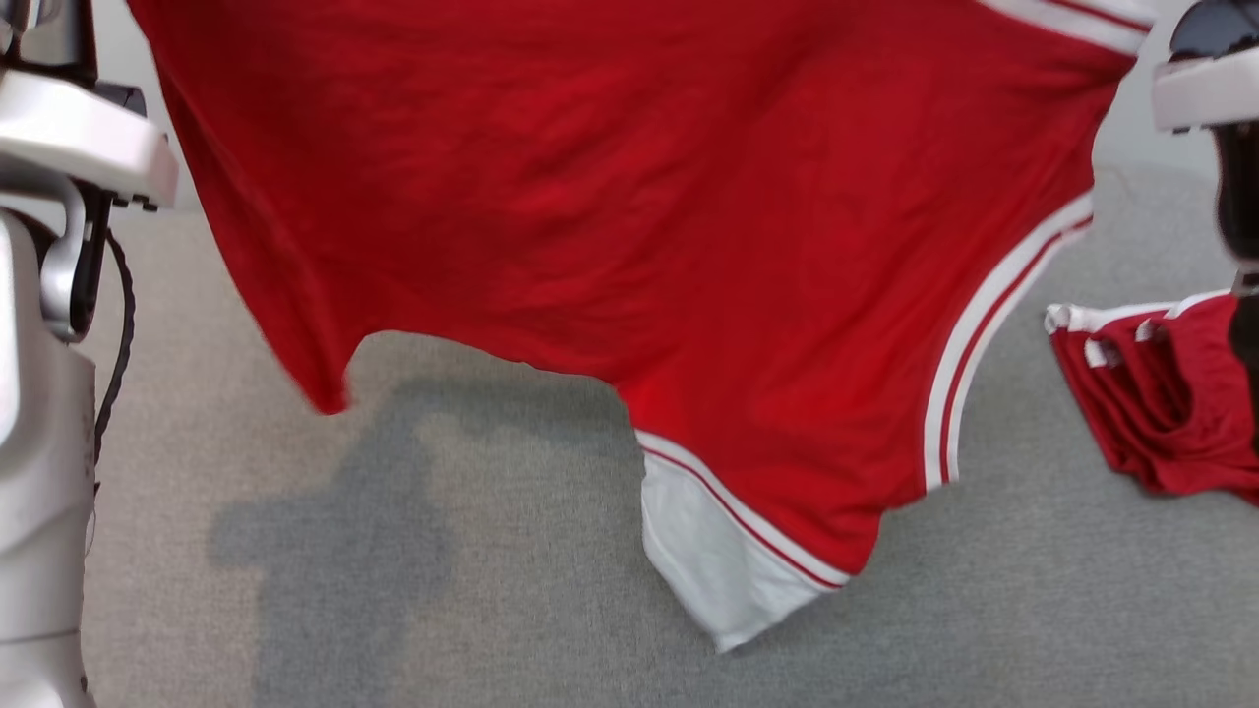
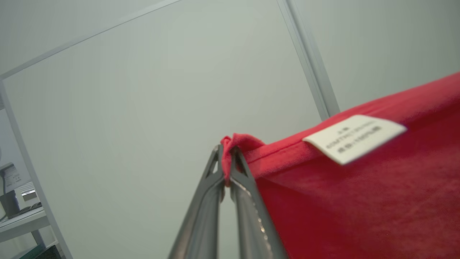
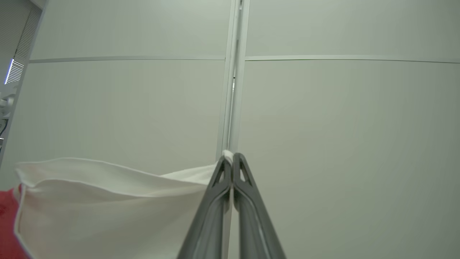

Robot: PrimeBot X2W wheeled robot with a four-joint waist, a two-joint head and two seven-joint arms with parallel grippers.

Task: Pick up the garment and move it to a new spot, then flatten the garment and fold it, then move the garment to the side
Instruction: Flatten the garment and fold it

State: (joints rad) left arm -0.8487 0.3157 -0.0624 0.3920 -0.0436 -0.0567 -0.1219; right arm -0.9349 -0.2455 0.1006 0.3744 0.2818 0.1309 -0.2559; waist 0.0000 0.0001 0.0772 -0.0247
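Two pinches are stretching the soft red shirt (image 1: 629, 197) sideways above the gray felt surface (image 1: 443, 610): left gripper (image 2: 225, 158) clamping its red edge, right gripper (image 3: 233, 160) its white trim.

The garment (image 1: 610, 216) was soft, matt red cloth with white trim; the surface (image 1: 393, 590) was rough grey felt; the fingers (image 2: 205, 216) were smooth, dull grey.

garment (image 1: 629, 197) hangs spread wide over the grey surface (image 1: 472, 649), shadow (image 1: 334, 531) below it. white sleeve (image 1: 703, 560) hangs lowest, contact with surface unclear. crumpled red-and-white bundle (image 1: 1161, 413) lies at right. pale left arm (image 1: 39, 472) at left edge.
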